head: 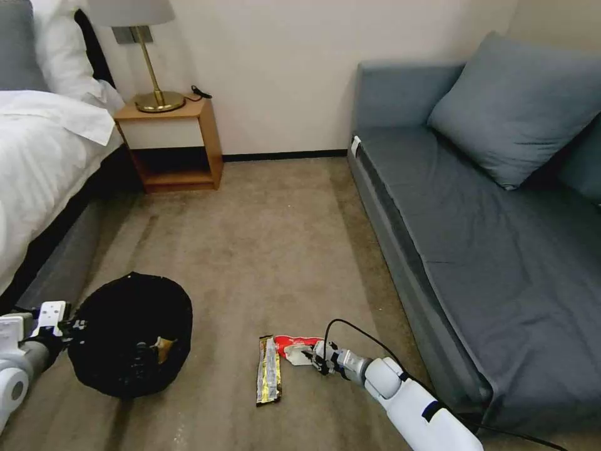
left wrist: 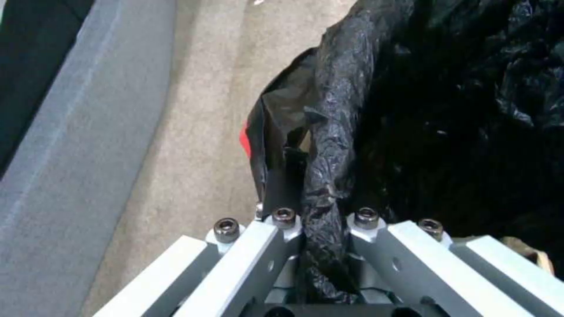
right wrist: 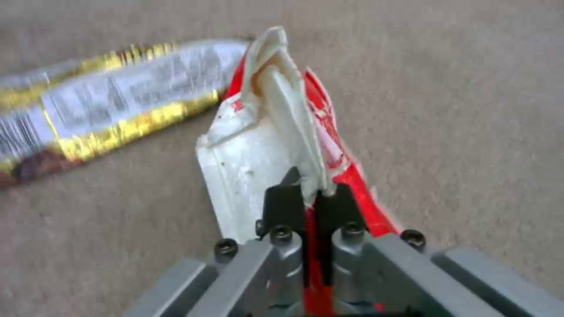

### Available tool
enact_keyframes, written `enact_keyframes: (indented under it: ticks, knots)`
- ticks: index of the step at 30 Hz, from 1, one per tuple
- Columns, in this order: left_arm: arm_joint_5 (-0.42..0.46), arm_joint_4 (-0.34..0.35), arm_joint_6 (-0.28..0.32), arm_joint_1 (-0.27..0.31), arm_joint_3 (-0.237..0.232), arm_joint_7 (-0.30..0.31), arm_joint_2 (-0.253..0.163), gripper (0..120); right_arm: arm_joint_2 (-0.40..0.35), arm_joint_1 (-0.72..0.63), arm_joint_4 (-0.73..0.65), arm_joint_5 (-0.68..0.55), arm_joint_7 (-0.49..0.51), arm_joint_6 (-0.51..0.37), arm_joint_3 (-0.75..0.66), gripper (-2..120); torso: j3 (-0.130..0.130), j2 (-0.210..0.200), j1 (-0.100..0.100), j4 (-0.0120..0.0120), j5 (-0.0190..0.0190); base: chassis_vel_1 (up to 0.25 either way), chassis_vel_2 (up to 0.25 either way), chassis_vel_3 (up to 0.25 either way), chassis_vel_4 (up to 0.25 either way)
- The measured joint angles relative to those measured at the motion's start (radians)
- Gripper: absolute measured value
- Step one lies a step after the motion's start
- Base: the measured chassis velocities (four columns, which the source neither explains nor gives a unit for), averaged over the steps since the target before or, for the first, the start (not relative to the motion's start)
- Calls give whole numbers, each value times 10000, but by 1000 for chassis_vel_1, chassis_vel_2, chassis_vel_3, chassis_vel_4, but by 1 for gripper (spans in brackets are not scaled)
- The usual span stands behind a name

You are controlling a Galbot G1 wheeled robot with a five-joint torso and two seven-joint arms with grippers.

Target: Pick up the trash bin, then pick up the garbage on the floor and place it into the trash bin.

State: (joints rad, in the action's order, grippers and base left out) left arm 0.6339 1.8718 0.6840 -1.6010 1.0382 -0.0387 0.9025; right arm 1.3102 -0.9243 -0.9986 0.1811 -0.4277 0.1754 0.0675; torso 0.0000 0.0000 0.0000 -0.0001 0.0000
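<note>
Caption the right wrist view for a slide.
Right gripper pinches the red-white wrapper beside the gold wrapper.

The trash bin (head: pixel 129 335) is lined with glossy, crinkled black plastic film, pinched by the left gripper (left wrist: pixel 325 229) of matt grey metal links with dark socket-head screws. The red-white wrapper (right wrist: pixel 282 145) is smooth, creased film; the long wrapper (head: pixel 268 369) is shiny gold foil. The carpet (head: pixel 269 238) is matt, short-piled beige fabric.
</note>
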Motion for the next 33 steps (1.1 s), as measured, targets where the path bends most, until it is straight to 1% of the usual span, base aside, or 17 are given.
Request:
enact_keyframes:
  ticks: [2, 5, 6, 7, 10, 11, 12, 16, 17, 18, 21, 22, 23, 25, 26, 27, 33]
  knots:
    - [7, 10, 2, -8, 20, 0, -6, 3, -101, -72, -293, -211, 17, -43, 4, 1, 0, 0, 0, 0, 0, 0, 0, 0, 0]
    - [18, 37, 3, -28, 46, 1, -3, 3, -379, -316, -1504, -1065, 259, -191, -55, 1, 0, 0, 0, -3, -1, 0, 0, 0, 0]
    - [19, 38, 3, -29, 42, 1, 10, 3, -438, -371, -2308, -1671, 434, -393, -64, 1, 0, 0, 0, -1, -1, 0, 0, 0, 0]
    - [19, 38, 3, -29, 42, 1, 10, 3, -438, -371, -2308, -1671, 434, -393, -64, 1, 0, 0, 0, -1, -1, 0, 0, 0, 0]
    - [13, 57, 3, -27, -15, 5, 60, 3, -455, -341, -3926, -2830, 819, -923, 306, 1, 0, 0, 0, -1, -2, 0, 0, 0, 0]
    - [9, 102, 11, -29, -51, 5, 88, 3, -366, -202, -4674, -3381, 1156, -1231, 713, 1, 0, 0, 0, 0, -2, 0, 0, 0, 0]
    - [9, 102, 11, -29, -51, 5, 88, 3, -366, -202, -4674, -3381, 1156, -1231, 713, 1, 0, 0, 0, 0, -2, 0, 0, 0, 0]
    - [-7, 168, 23, -35, -100, 12, 122, 3, -5, 220, -5583, -4062, 1912, -1839, 1560, 1, 0, 0, 0, 1, -3, 0, 0, 0, 0]
    - [-13, 204, 31, -62, -117, 14, 133, 3, 492, 629, -5877, -4359, 2575, -2211, 2270, 1, 0, 0, 0, 2, -4, 0, 0, 0, 0]
    - [-13, 204, 31, -62, -117, 14, 133, 3, 492, 629, -5877, -4359, 2575, -2211, 2270, 1, 0, 0, 0, 2, -4, 0, 0, 0, 0]
    - [-25, 205, 35, -80, -130, 17, 136, 3, 1120, 1066, -5819, -4488, 3132, -2522, 2954, 1, 0, 0, 0, 2, -4, 0, 0, 0, 0]
    - [-31, 196, 36, -81, -132, 18, 143, 3, 1707, 1408, -5540, -4578, 3549, -2651, 3581, 1, 0, 1, 0, 4, -4, 0, 0, 0, 0]
    - [-31, 196, 36, -81, -132, 18, 143, 3, 1707, 1408, -5540, -4578, 3549, -2651, 3581, 1, 0, 1, 0, 4, -4, 0, 0, 0, 0]
    - [-35, 193, 36, -91, -133, 18, 157, 3, 2246, 1718, -5125, -4616, 3879, -2724, 4159, 1, 0, 0, 0, 3, -5, 0, 0, 0, 0]
    - [-36, 219, 42, -110, -134, 20, 171, 3, 2743, 1983, -4582, -4562, 4041, -2705, 4634, 1, 0, 1, 0, 4, -5, 0, 0, 0, 0]
    - [-37, 258, 51, -129, -134, 21, 174, 3, 2929, 2099, -4236, -4449, 4061, -2613, 4843, 1, 0, 0, 0, 5, -5, 0, 0, 0, 0]
    - [-36, 345, 73, -162, -90, 23, 154, 3, 3035, 2216, -3586, -4017, 4134, -2488, 5301, 1, 0, 0, 0, -1, -4, 0, 0, 0, 0]
